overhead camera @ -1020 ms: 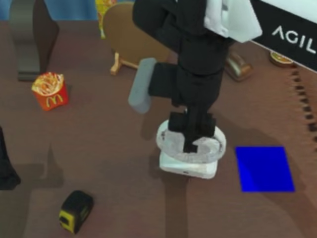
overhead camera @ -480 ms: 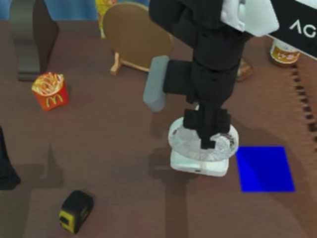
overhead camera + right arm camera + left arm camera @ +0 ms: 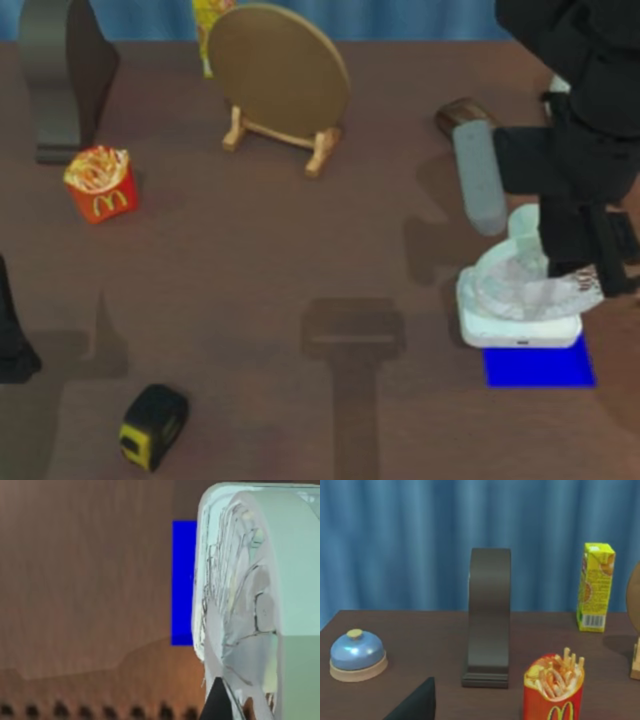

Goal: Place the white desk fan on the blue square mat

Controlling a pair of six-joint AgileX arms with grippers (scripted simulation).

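From the top view my right arm reaches down from the upper right corner of the frame, wrist pointing at the table, its right gripper [image 3: 590, 275] clamped on the white desk fan [image 3: 520, 300] at the grille. The fan sits at lower right, its base covering most of the blue square mat [image 3: 540, 367]. My left gripper [image 3: 12, 340] is parked at the left edge; I cannot tell its finger state.
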